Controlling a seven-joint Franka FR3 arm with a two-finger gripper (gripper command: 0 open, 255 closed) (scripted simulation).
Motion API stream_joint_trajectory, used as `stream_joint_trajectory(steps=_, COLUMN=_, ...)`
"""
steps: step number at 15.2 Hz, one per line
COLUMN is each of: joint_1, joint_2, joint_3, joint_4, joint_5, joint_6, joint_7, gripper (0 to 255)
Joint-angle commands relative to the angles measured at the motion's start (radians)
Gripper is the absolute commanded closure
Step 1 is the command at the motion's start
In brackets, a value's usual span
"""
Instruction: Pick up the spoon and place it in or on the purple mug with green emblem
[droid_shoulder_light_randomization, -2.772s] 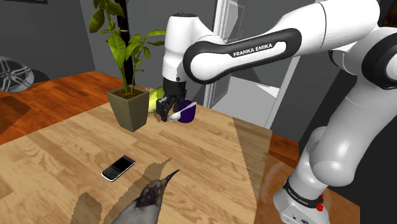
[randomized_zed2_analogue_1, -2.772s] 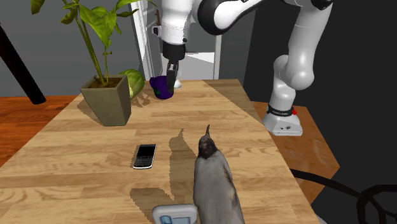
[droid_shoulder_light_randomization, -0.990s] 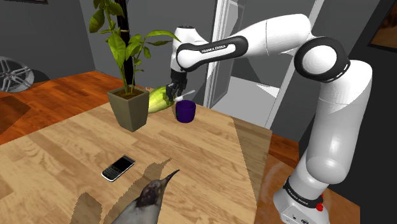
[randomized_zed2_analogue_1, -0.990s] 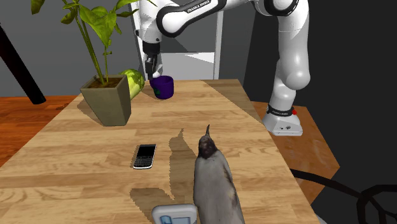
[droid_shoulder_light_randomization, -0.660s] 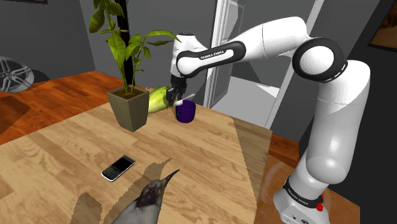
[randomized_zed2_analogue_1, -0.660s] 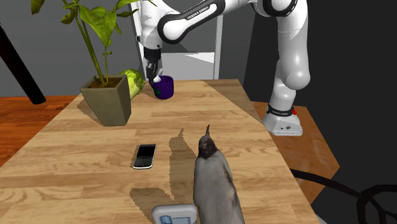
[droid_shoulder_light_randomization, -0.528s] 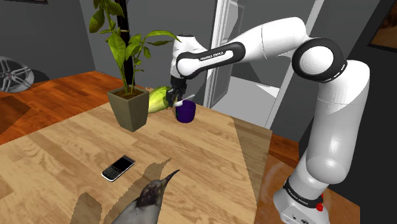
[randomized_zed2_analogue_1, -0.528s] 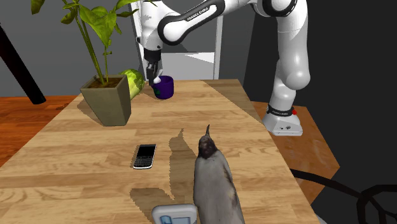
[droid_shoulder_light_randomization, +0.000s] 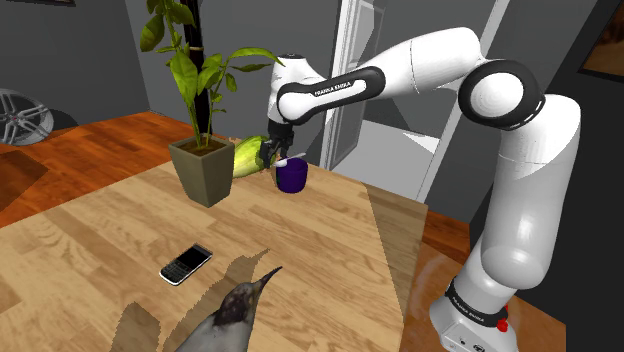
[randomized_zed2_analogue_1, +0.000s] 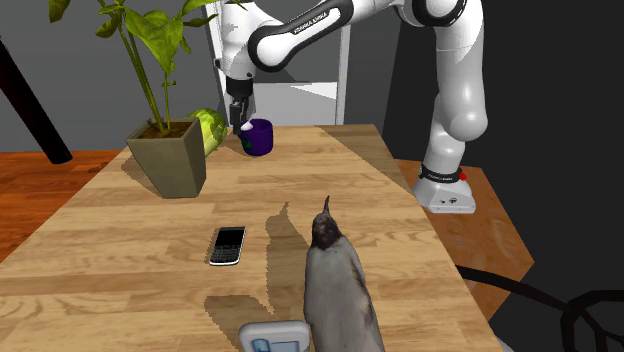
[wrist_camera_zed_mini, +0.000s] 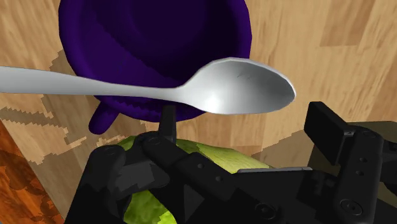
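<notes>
A dark purple mug (droid_shoulder_light_randomization: 291, 177) (randomized_zed2_analogue_1: 260, 137) stands at the far end of the wooden table (droid_shoulder_light_randomization: 90, 250). In the wrist view a silver spoon (wrist_camera_zed_mini: 245, 86) lies across the mug's (wrist_camera_zed_mini: 153, 38) rim, its bowl over the edge and its handle reaching off to the side. My black gripper (droid_shoulder_light_randomization: 274, 151) (randomized_zed2_analogue_1: 238, 111) hangs just above the mug, on the side nearest the plant. Its fingers (wrist_camera_zed_mini: 121, 168) stand apart in the wrist view and neither one touches the spoon. A small white part of the spoon (randomized_zed2_analogue_1: 246, 127) shows at the mug's rim under the gripper (wrist_camera_zed_mini: 219, 137).
A potted plant (droid_shoulder_light_randomization: 203, 165) and a green leafy vegetable (droid_shoulder_light_randomization: 250, 155) stand close beside the mug. Nearer me on the table are a phone (droid_shoulder_light_randomization: 186, 264), a penguin figure (droid_shoulder_light_randomization: 235, 305) and a white device (randomized_zed2_analogue_1: 275, 338). The table ends just past the mug at the shoulder view's right.
The gripper has come down a little over the mug with the spoon, and its fingers have opened. The spoon now rests on the rim.
</notes>
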Motion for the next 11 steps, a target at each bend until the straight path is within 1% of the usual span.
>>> stream_joint_trajectory(steps=1, joint_1=0.0, joint_2=0.0, joint_3=0.0, joint_4=0.0, joint_5=0.0, joint_6=0.0, joint_7=0.0, gripper=0)
stream_joint_trajectory(steps=3, joint_1=0.0, joint_2=0.0, joint_3=0.0, joint_4=0.0, joint_5=0.0, joint_6=0.0, joint_7=0.0, gripper=0)
stream_joint_trajectory(steps=7, joint_1=-0.002, joint_2=-0.053, joint_3=0.005, joint_4=0.053, joint_5=0.016, joint_6=-0.105, joint_7=-0.01, gripper=0)
stream_joint_trajectory(steps=11, joint_1=-0.002, joint_2=-0.053, joint_3=0.005, joint_4=0.053, joint_5=0.016, joint_6=-0.105, joint_7=-0.01, gripper=0)
